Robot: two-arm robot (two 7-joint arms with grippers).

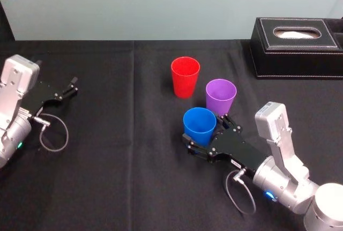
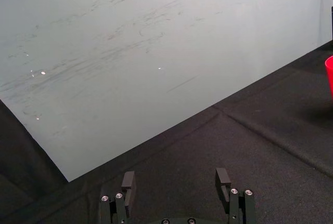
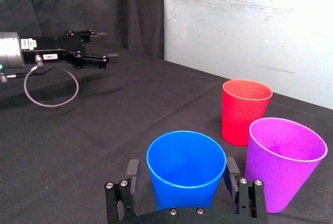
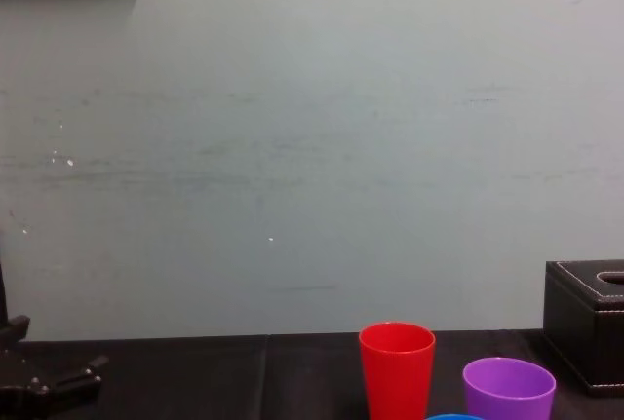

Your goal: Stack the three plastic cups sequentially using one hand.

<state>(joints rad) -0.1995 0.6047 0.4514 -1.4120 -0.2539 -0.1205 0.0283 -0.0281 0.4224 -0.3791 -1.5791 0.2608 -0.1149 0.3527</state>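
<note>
Red marks the rearmost of the cups: a smooth red tapered plastic tumbler (image 1: pixel 185 76) stands upright, mouth up, on the counter (image 1: pixel 118 161), which is draped in black cloth. A blue plastic tumbler (image 1: pixel 199 126) of the same shape stands nearer the robot and a little to the right. A purple plastic tumbler (image 1: pixel 221 97) stands right of both, just beside the blue one and between the two in depth. All three stand separately on the cloth, none nested. At the counter's left side the left hand (image 1: pixel 72 87), black and two-fingered on a silver-grey arm, is well apart from the cups, its fingers spread over bare cloth. The right hand (image 1: pixel 208 133) reaches in from the lower right, its fingers spread on either side of the blue tumbler. In the right wrist view a narrow gap shows beside one finger; whether the other touches cannot be told. The purple tumbler stands close by that hand's outer finger. A black stitched tissue box (image 1: pixel 297 46) sits at the far right rear. Three cups, two hands, one box.
</note>
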